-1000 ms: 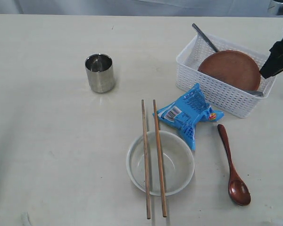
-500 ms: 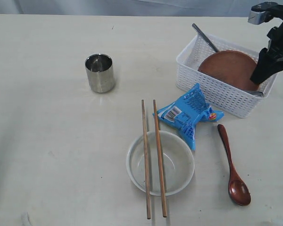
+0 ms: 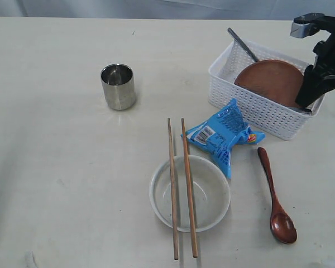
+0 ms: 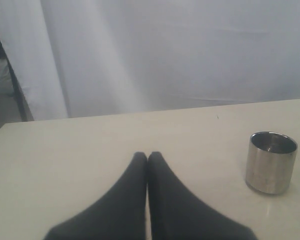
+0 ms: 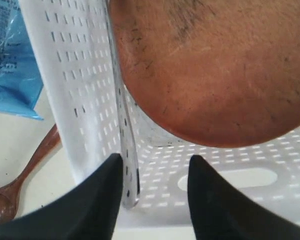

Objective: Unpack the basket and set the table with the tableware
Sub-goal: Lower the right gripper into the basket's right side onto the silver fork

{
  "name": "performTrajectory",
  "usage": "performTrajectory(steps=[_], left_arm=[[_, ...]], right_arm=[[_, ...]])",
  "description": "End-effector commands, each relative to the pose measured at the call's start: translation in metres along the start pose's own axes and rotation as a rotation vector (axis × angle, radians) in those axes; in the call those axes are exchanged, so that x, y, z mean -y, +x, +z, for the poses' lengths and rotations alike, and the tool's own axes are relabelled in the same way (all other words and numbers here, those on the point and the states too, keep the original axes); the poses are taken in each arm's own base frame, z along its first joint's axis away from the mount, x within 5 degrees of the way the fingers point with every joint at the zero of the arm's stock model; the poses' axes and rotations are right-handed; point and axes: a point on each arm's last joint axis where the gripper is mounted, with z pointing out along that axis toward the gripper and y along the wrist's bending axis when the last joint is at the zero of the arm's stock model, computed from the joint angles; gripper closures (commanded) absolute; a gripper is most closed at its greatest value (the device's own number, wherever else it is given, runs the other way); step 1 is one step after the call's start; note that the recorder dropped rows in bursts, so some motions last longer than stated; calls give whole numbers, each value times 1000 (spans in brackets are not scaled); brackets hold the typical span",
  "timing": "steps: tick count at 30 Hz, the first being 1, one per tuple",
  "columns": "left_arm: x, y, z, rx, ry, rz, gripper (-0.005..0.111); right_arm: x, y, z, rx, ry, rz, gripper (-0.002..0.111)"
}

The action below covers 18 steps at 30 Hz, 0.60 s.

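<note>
Looks like a pick from the basket (image 3: 257,114), upper right of the exterior frame, with the right gripper (image 3: 304,99) hanging spread over its right end and pinching nothing. Cannot tell whether aimed at the brown plate (image 3: 271,81) or at the metal utensil (image 5: 127,150) lying along the basket wall, just beside one finger in the wrist view.

For the plate: slide one finger under the raised rim and the other over it, close only once well past the edge, then lift and tilt clear of the lattice wall without dragging the basket. For the utensil: centre the handle between the fingers first; thin and slick, so likely to slip. Steer clear of the blue packet (image 3: 223,134) just in front of the basket.

As for the left gripper (image 4: 147,157): pressed together, empty, above the table (image 3: 56,167) with the steel cup (image 3: 118,86) ahead.

Plate: round, matte reddish-brown, faintly scuffed, tilted inside the basket and filling most of it. Already out on the table: bowl (image 3: 209,215) at lower centre with two chopsticks (image 3: 181,184) across it, and spoon (image 3: 273,195) at lower right.
</note>
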Motion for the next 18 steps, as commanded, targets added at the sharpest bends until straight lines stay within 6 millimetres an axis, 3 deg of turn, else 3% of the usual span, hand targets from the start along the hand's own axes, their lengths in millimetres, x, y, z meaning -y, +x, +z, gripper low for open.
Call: performTrajectory(steps=[1, 18], left_arm=[[0, 1, 0, 1, -4, -3, 107], [0, 1, 0, 1, -4, -3, 107]], right_arm=[[0, 0, 2, -10, 0, -2, 67], [0, -1, 3, -3, -9, -14, 67]])
